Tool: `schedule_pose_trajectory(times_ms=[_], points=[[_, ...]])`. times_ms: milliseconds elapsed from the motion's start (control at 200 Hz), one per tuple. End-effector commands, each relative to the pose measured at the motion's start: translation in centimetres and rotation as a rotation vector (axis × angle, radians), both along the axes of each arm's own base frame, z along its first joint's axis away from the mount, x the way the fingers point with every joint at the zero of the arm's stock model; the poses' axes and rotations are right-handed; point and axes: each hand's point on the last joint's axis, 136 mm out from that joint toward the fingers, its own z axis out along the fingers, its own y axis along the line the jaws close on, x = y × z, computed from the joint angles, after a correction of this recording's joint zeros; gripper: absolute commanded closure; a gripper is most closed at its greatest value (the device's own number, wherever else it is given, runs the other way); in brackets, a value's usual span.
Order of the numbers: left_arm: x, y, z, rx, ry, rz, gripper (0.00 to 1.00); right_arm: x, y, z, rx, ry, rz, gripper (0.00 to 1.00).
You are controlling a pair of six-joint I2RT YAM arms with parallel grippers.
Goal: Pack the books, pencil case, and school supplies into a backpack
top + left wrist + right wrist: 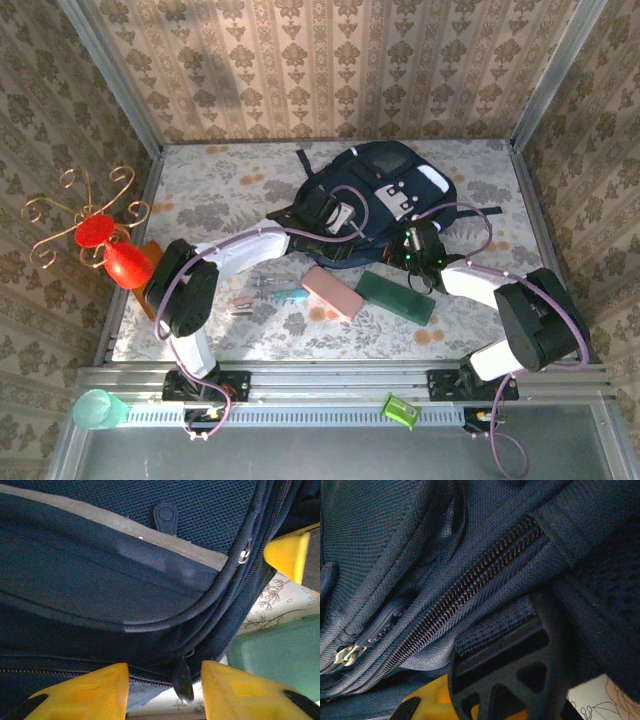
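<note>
Packing is barely starting: the backpack is lying far-centre on the counter, left fingers spreading around its zip pull, right fingers pressing together against its fabric, pencil case and teal-handled tool waiting unpacked nearer.

Your backpack lies flat toward the far side of the table, front pockets facing up. The left gripper sits at its near left edge and the right gripper at its near right edge, both over the dark fabric. Closer to you, the pink pencil case lies at a slant just beside a dark green flat slab — near, but apart. Left of the case you have the school supplies — a teal-handled tool and a few small sticks.
</note>
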Motion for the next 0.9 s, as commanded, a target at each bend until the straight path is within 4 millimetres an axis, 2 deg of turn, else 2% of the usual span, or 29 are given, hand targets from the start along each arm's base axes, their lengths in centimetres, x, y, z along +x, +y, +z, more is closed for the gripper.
schedule_pose_trajectory(times_ms=[0,280,450,710,895], points=[[0.1,-0.6,-0.1,0.006,0.021,0.010,0.62,1.1,0.4,1.3,0.031,-0.071,-0.001,1.00],[-0.1,-0.8,-1.0,0.011,0.060,0.007,0.63,1.1,0.3,1.2,0.028,-0.073,-0.003,1.00],[-0.5,-0.8,-0.2,-0.010,0.052,0.008,0.62,1.1,0.4,1.0,0.028,-0.069,0.000,1.00],[-1.2,-1.1,-0.1,-0.016,0.064,0.001,0.72,1.2,0.5,0.7,0.036,-0.064,0.000,1.00],[-1.3,-1.1,-0.5,-0.004,0.071,0.005,0.73,1.3,0.5,0.8,0.035,-0.066,0.000,1.00]])
